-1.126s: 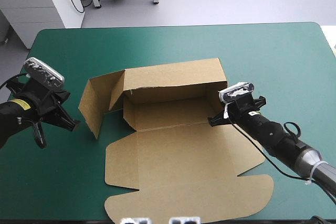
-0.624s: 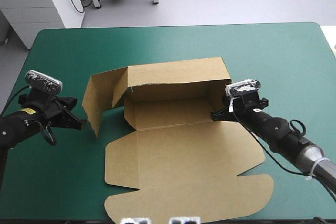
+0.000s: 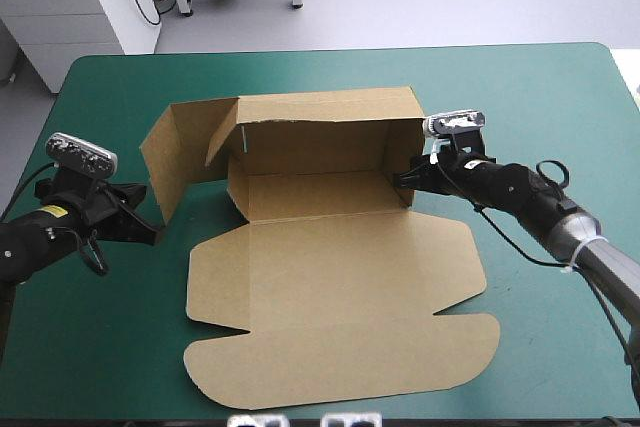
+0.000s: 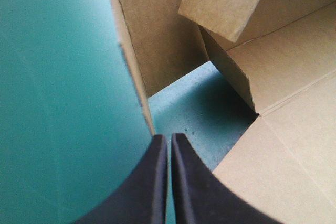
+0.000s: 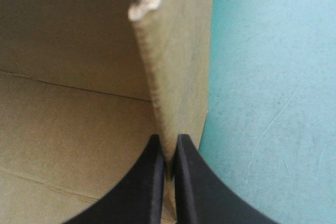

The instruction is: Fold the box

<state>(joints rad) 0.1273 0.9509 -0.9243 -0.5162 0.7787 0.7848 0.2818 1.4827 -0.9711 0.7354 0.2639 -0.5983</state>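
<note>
My left gripper ends in two broad black fingers, smooth and matt, each a curved fin that narrows from a wide base to a blunt, rounded tip. My right gripper carries the same pair of black fins. From above, my left arm is a black, rounded housing with a small yellow label on its upper side. My right arm is black too, built of short rounded segments. Farther back it becomes a bare silver-grey metal tube. A thin white tie rings that junction, and a second white strip sits at the wrist.
</note>
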